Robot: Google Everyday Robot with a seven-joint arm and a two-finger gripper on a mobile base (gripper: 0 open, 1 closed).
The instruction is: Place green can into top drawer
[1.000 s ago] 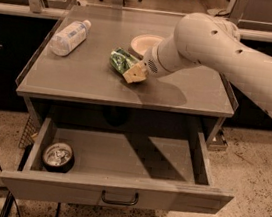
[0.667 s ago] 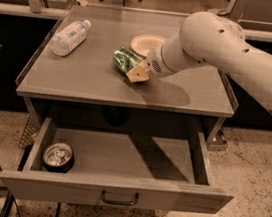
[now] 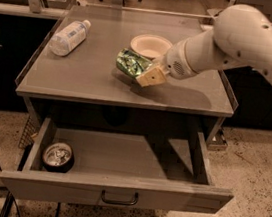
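Grey matte counter (image 3: 89, 81) with a raised lip, speckled floor below. Green can (image 3: 131, 62) hangs over the counter's front-middle, just in front of the white bowl (image 3: 150, 45); the shadow under it suggests it's lifted clear. My gripper (image 3: 149, 75) pinches it, tan fingers closed on the shiny, dented body. Can sticks out from the gripper toward the bottle side, long axis tilted and roughly crosswise to the counter. Top drawer (image 3: 114, 191) is pulled open below the front edge, so I judge the carry as out over the edge, then down. Drawer is shallow, flat grey, dark pull handle (image 3: 119, 199) at centre. Black can (image 3: 57, 156) stands in its left front corner. Clear plastic bottle (image 3: 69, 37) lies well apart, back left.
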